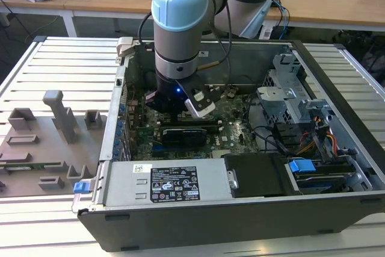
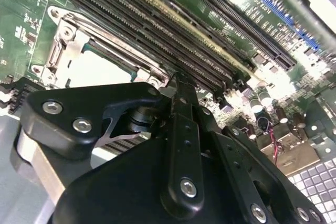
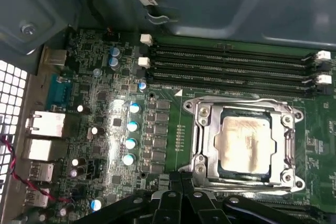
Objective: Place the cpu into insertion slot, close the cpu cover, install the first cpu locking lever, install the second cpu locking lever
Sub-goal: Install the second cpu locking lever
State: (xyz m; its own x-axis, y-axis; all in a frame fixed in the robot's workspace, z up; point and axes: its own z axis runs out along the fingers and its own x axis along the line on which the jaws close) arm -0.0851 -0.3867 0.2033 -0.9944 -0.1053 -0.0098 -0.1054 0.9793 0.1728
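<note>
Where the cover (image 3: pixel 244 145) frames it, the chip (image 3: pixel 247 142) shows dull, smudged silver; pincer (image 3: pixel 181 184) fingertips meet, holding nothing, its body cut off.

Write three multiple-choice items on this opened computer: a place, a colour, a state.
1. Where is the flat square silver-grey chip?
A. on the slatted table outside the case
B. on the green circuit board, beside the long black memory slots
C. in a hand

2. What colour are the small clips at the slots' ends?
A. red
B. white
C. yellow

3. How is the thin silvery metal frame cover?
A. flat around the chip
B. standing upright
C. taken off

Answers: B, it sits beside the slots in the first wrist view; B, they show white; A, the chip shows through its window.
</note>
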